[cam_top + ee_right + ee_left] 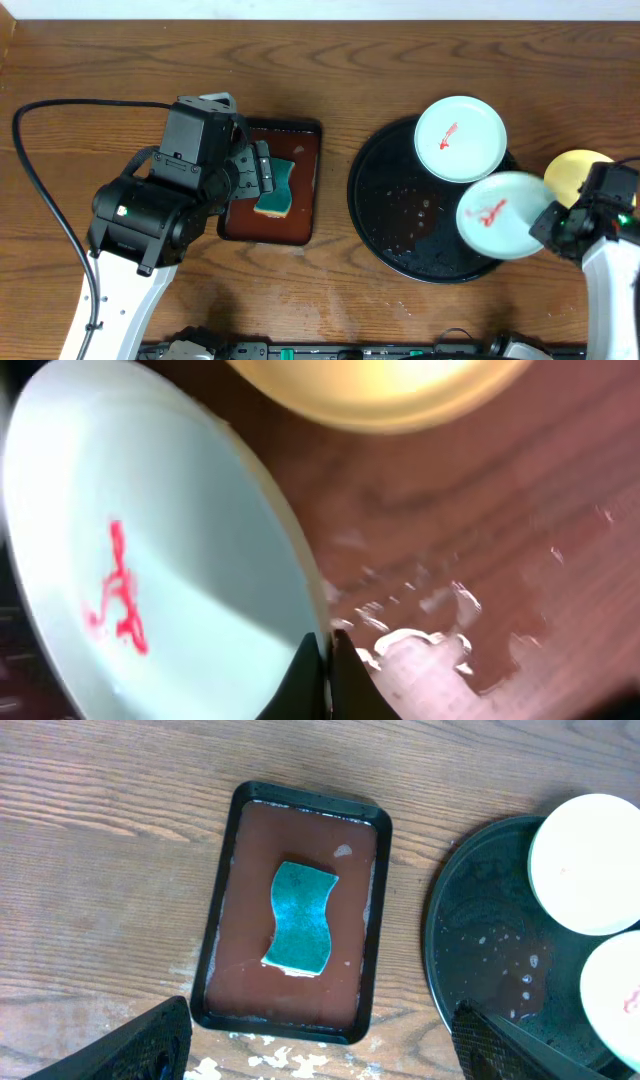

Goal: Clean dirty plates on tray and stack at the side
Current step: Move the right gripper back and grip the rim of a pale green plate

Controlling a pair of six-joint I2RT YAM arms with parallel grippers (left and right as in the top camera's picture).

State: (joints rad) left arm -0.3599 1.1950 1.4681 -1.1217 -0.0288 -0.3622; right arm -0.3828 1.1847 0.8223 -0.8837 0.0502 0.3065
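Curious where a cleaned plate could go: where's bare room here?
Bare wood: between the small tray and black tray, and along the far edge. The black tray's left half is bare but wet. Crowded at right: far mint plate, near mint plate in the right gripper, yellow plate.

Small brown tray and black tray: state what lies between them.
Between the brown tray and the black tray, only a strip of wooden table, clearest overhead.
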